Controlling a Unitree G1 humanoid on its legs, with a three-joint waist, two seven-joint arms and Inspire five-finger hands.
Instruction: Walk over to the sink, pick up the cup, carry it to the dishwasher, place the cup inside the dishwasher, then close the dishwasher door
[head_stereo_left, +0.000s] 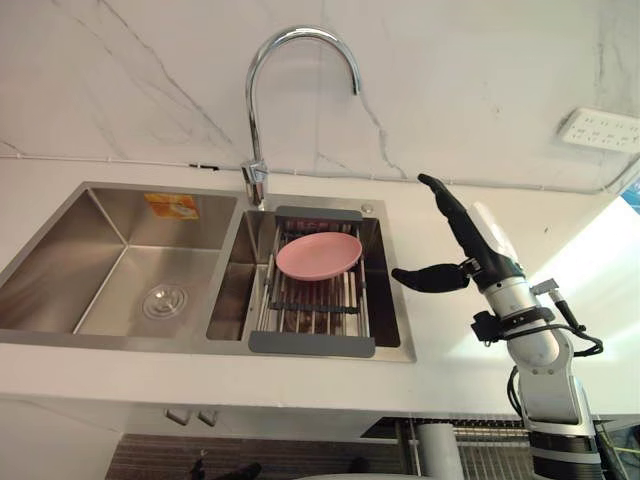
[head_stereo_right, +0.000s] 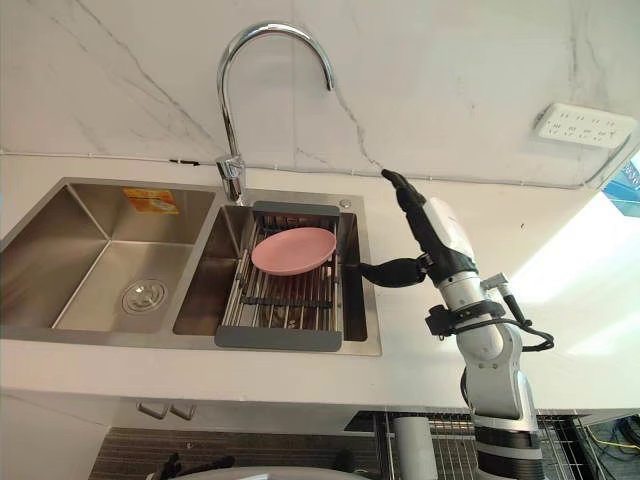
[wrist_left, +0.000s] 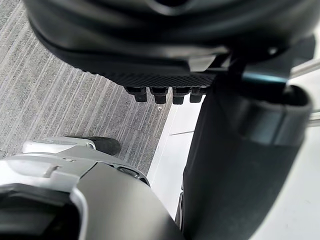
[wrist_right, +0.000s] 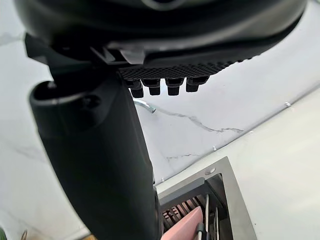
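Note:
A shallow pink dish (head_stereo_left: 318, 255) lies on a grey drying rack (head_stereo_left: 312, 343) set across the right basin of a steel double sink (head_stereo_left: 120, 345). I see no cup in these views. My right hand (head_stereo_left: 478, 245) is raised over the white counter just right of the sink. It is open, with fingers straight toward the wall and the thumb pointing at the rack, and holds nothing. The right wrist view shows its thumb (wrist_right: 100, 150) above the rack's corner. My left hand (wrist_left: 165, 75) hangs low over a grey carpet, open and holding nothing.
A tall chrome faucet (head_stereo_left: 300, 40) arches over the divider between the basins. The left basin (head_stereo_left: 150, 270) holds its drain and an orange label. A white power socket (head_stereo_left: 600, 128) is on the marble wall at the right. Wire racking (head_stereo_left: 480, 440) shows below the counter's front edge.

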